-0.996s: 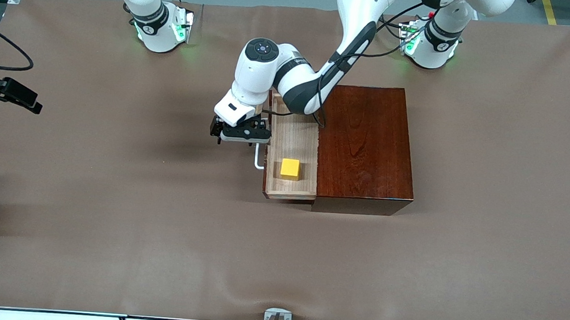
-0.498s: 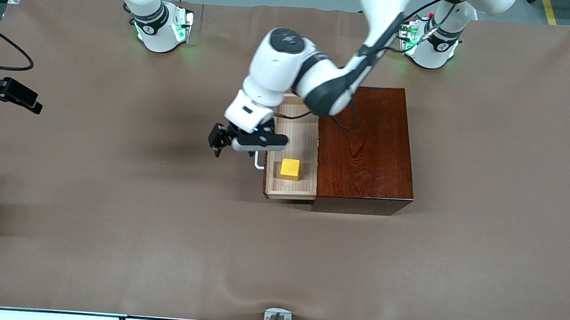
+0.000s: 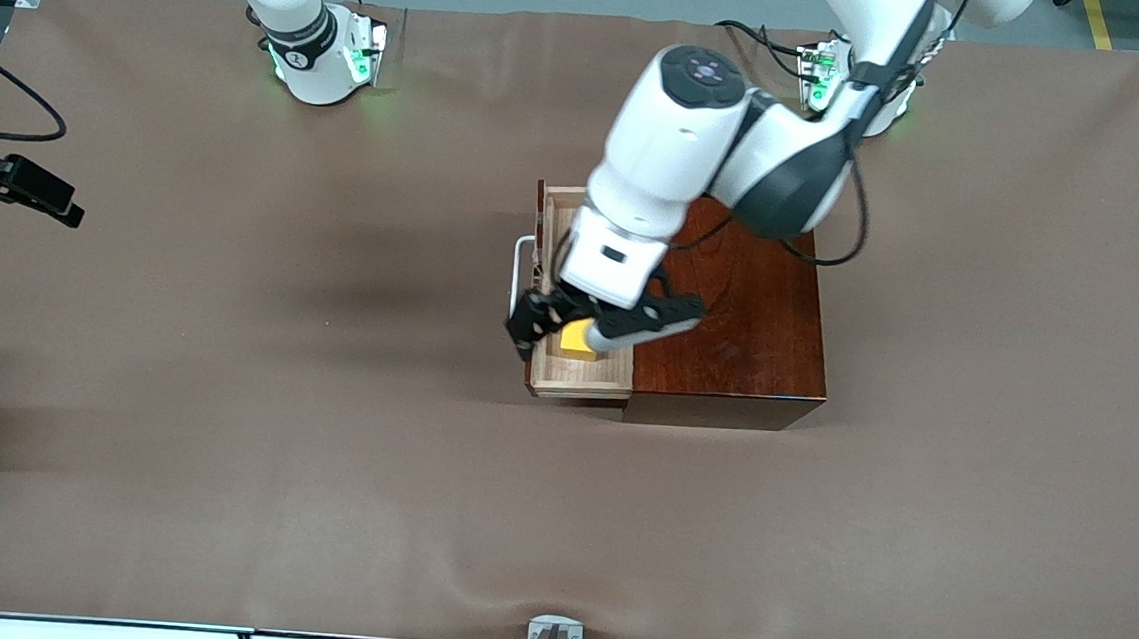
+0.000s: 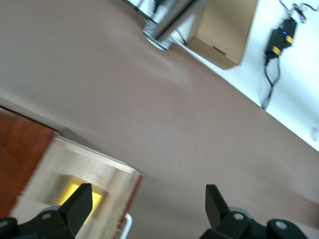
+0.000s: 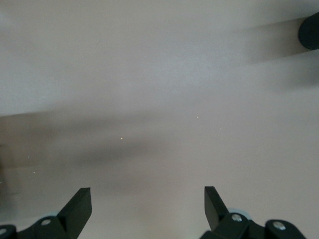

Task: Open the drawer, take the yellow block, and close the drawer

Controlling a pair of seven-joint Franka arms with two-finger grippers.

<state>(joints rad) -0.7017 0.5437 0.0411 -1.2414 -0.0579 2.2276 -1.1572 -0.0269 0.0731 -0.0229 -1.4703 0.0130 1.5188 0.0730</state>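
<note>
The drawer [image 3: 581, 375] stands pulled out of the mahogany box [image 3: 742, 357], toward the right arm's end. Its white bar handle [image 3: 521, 256] is free. The yellow block [image 3: 578, 346] lies in the pale-wood tray, partly hidden under my left gripper [image 3: 559, 329], which hangs open and empty over the tray. In the left wrist view the open left gripper [image 4: 147, 209] straddles the drawer front and the handle [image 4: 124, 224], with the block [image 4: 97, 199] beside one finger [image 4: 79, 201]. My right gripper [image 5: 147, 206] is open and empty over bare table and waits at the right arm's end [image 3: 12, 185].
Brown cloth covers the table [image 3: 319, 462]. A metal post [image 4: 164, 25] and a cardboard box [image 4: 222, 35] stand at the table edge nearest the front camera. A dark round thing [image 5: 311, 30] lies near the right gripper.
My left gripper has risen from beside the handle and swung over the open drawer, above the yellow block. The drawer and block have not moved. The right arm has not moved.
</note>
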